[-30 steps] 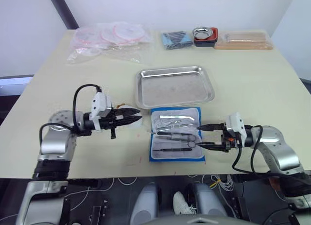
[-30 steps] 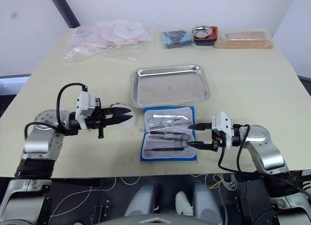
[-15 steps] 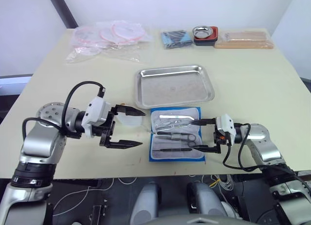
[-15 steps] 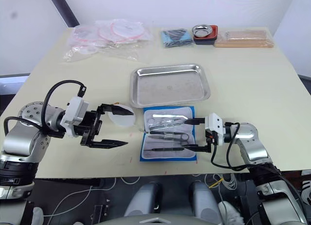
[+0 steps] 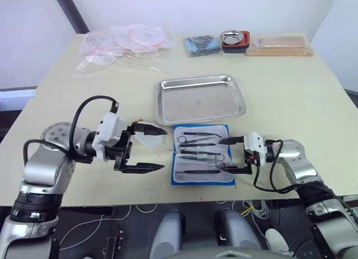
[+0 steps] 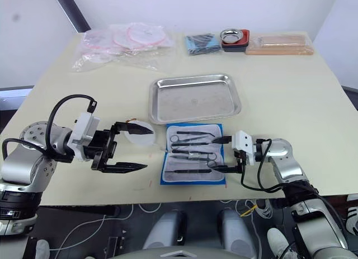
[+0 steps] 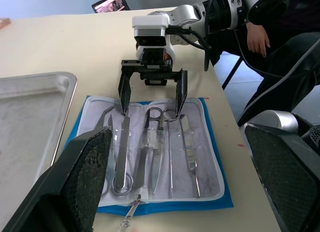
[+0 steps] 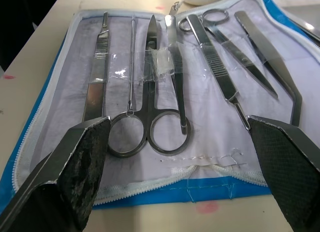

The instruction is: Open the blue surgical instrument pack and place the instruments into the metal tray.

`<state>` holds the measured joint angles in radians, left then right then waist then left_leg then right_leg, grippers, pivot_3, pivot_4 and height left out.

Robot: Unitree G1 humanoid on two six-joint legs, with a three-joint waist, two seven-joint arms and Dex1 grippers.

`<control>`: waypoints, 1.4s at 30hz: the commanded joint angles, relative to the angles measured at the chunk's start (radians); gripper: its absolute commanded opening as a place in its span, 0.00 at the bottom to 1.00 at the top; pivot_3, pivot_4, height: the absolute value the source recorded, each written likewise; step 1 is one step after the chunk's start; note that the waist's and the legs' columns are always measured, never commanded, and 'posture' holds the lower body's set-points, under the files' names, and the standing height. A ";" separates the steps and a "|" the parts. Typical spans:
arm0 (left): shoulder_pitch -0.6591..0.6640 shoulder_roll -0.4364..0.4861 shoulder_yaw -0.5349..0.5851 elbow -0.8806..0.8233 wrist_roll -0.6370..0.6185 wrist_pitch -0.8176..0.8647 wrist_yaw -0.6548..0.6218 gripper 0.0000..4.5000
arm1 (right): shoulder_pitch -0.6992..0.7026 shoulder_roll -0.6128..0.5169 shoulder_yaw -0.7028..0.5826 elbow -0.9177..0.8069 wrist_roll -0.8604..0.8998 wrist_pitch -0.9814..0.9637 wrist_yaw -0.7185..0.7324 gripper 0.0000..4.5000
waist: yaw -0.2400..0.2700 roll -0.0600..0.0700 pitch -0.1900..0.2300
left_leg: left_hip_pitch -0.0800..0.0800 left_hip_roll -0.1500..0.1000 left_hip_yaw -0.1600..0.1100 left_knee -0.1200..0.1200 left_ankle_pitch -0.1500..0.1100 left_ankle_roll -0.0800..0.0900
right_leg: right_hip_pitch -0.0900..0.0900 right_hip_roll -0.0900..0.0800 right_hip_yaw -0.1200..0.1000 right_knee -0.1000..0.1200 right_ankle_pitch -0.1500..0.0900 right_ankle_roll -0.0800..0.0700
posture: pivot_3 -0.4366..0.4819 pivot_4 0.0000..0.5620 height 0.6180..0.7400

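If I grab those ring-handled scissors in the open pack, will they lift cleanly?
Probably not at once: clear tape crosses the scissors, so they may drag the blue pack's floppy lining. They look stiff, thin and smooth, lying flat, so likely slippery between the right tool's open fingers.

Bare tabletop [image 5: 279, 111] lies beyond the right end effector [image 5: 227, 155]. The metal tray [image 5: 200, 99] stands just past the pack [image 5: 202, 162], between both end effectors.

The blue surgical instrument pack [image 5: 202, 162] has a bright blue border and a grey-white lining. The instruments [image 8: 165, 86] in it are silver to dark grey. The metal tray [image 5: 201, 99] is shiny silver. The table [image 5: 291, 91] is pale cream-yellow. A small silver bowl [image 5: 235, 37] sits in a red dish [image 5: 235, 45].
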<state>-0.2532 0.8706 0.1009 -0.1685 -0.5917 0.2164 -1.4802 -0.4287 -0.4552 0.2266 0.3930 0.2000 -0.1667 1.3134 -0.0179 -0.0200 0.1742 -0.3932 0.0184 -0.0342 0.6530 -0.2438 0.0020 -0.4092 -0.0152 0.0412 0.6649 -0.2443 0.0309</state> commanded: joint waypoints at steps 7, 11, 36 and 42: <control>-0.011 -0.029 0.006 0.033 0.007 -0.027 0.012 0.99 | 0.023 -0.033 0.079 0.052 -0.092 0.113 -0.019 1.00 | 0.000 -0.002 -0.002 | 0.006 0.000 0.001 0.000 0.000 0.000 | 0.005 0.001 0.000 0.000 0.001 -0.001 | 0.48 0.27 1.00; -0.048 -0.059 -0.022 0.117 0.062 -0.076 0.022 0.99 | 0.022 -0.030 0.080 0.059 -0.089 0.099 -0.024 1.00 | 0.001 -0.003 -0.003 | 0.013 0.002 0.001 -0.001 0.000 0.000 | 0.012 0.002 0.000 -0.002 -0.002 -0.001 | 0.48 0.27 1.00; -0.549 -0.365 -0.260 1.001 0.449 -0.468 0.018 0.31 | 0.029 -0.001 0.067 0.060 -0.080 0.076 -0.066 1.00 | -0.003 -0.007 -0.007 | 0.013 0.000 0.000 -0.001 0.000 0.000 | 0.012 0.005 0.000 -0.001 0.001 -0.001 | 0.48 0.27 1.00; -0.602 -0.395 -0.261 1.140 0.502 -0.524 0.055 0.31 | 0.035 0.006 0.071 0.057 -0.083 0.073 -0.073 1.00 | -0.011 -0.007 -0.008 | 0.013 0.000 0.000 -0.001 0.000 0.000 | 0.012 0.005 0.001 -0.001 0.001 -0.001 | 0.48 0.27 1.00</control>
<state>-0.8424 0.4798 -0.1660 0.9391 -0.1043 -0.2882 -1.4426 -0.4339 -0.4417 0.2584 0.3976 0.1884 -0.1182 1.2682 -0.0292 -0.0272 0.1666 -0.3805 0.0189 -0.0348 0.6522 -0.2438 0.0020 -0.3967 -0.0103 0.0418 0.6637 -0.2436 0.0296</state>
